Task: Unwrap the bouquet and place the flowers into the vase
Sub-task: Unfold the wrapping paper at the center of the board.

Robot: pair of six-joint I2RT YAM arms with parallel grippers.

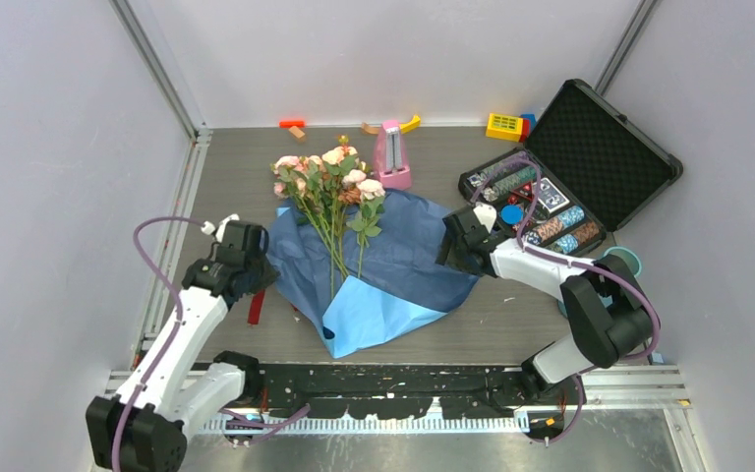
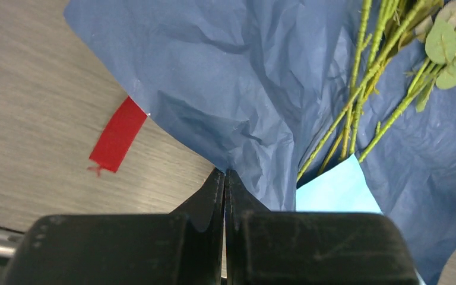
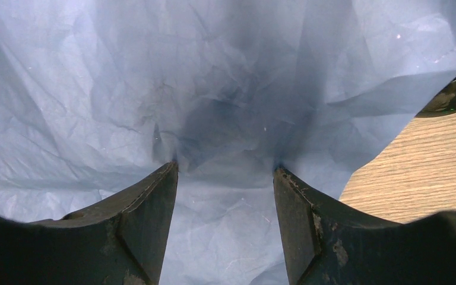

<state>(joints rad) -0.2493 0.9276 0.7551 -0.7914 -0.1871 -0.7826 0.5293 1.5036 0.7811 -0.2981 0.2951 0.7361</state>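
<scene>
One flower bunch [image 1: 329, 192] on one blue paper [image 1: 413, 258], mid-frame.
Jaws: left gripper [image 2: 225, 176] clamped on the paper's edge; right gripper [image 3: 225, 167] apart.

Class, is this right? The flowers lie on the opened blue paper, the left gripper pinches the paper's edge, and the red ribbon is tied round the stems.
No. The red ribbon lies loose on the table beside the blue paper, not round the stems; the left wrist view shows it. The rest holds: flowers on the opened paper, left gripper pinching its edge.

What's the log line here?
paper: spread; flowers: on paper; left fingers: shut on paper; right fingers: open on paper
</scene>
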